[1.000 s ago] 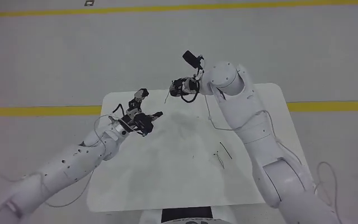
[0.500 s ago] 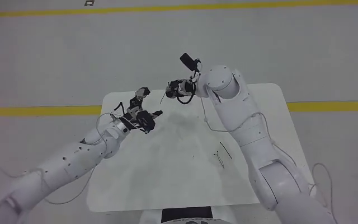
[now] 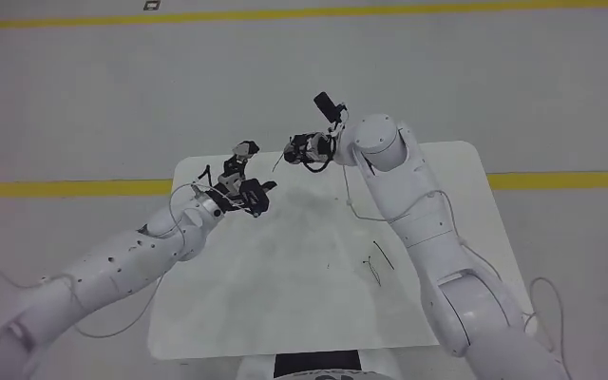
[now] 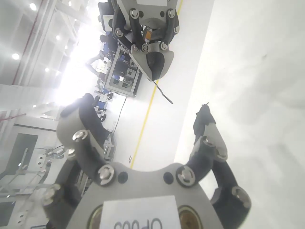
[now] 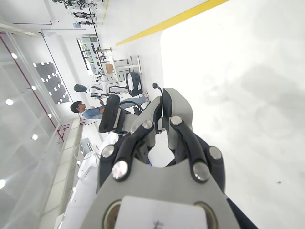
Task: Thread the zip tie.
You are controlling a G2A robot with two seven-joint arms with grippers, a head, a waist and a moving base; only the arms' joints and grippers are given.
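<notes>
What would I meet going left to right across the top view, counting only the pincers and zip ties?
left pincer → held zip tie → right pincer gripping it → loose zip ties

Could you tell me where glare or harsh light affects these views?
Left wrist view: bright glare whites out the room behind, yet the zip tie in the right tool stands dark against pale floor. Right wrist view: ceiling lamps are small spots only. Top view: even light.
</notes>
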